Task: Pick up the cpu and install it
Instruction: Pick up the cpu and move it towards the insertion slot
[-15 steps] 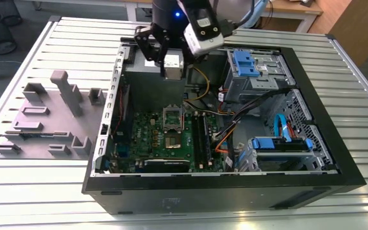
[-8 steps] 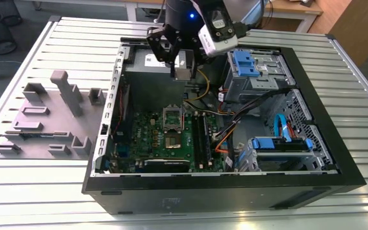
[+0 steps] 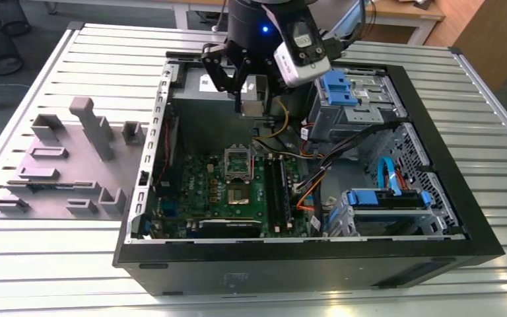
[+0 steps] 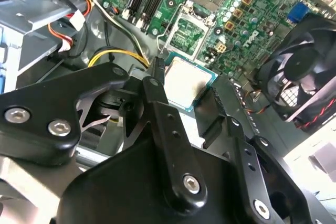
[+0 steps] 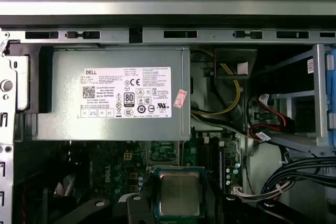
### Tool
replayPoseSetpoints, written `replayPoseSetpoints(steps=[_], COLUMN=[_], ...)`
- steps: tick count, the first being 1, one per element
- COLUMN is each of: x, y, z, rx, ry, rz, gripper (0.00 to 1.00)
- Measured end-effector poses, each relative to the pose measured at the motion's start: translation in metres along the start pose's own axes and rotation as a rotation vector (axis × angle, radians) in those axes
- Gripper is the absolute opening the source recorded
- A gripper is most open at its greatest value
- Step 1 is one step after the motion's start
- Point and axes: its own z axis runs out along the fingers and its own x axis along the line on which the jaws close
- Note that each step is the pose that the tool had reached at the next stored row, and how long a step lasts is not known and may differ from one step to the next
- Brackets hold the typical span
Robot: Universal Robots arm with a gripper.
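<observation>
While the gripper [image 3: 250,92] hangs over the far end of the open computer case [image 3: 306,264], just beside the grey power supply box [image 5: 113,95], its two black fingers are closed on the cpu [image 5: 179,192], pinching it by two opposite edges. Both wrist views show the cpu [image 4: 186,80] lying flat between the fingers with its silvery metal top turned toward the cameras, clear of the green board [image 3: 209,191] underneath and touching nothing else. Being square, it has no long axis to speak of. The empty socket [image 3: 238,193] sits lower down on the board with its hinged metal frame [image 3: 238,160] flipped open. In the exterior view the socket lies nearly straight in line with the gripper, toward the nearer side of the case. The frame stands between the two, and the cpu is well apart from the socket, so I judge it picked up but not yet installed.
</observation>
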Motion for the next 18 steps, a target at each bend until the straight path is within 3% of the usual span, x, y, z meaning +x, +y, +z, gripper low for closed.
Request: replayPoseSetpoints(steps=[7,18], x=[-0.0002,-0.0003], y=[-0.0083,-0.0151], z=[0.0026,0.0097], rx=[0.0001,-0.0001], ry=[0.0,-0.0002], rz=[0.001,0.002], gripper=[0.47,0.47])
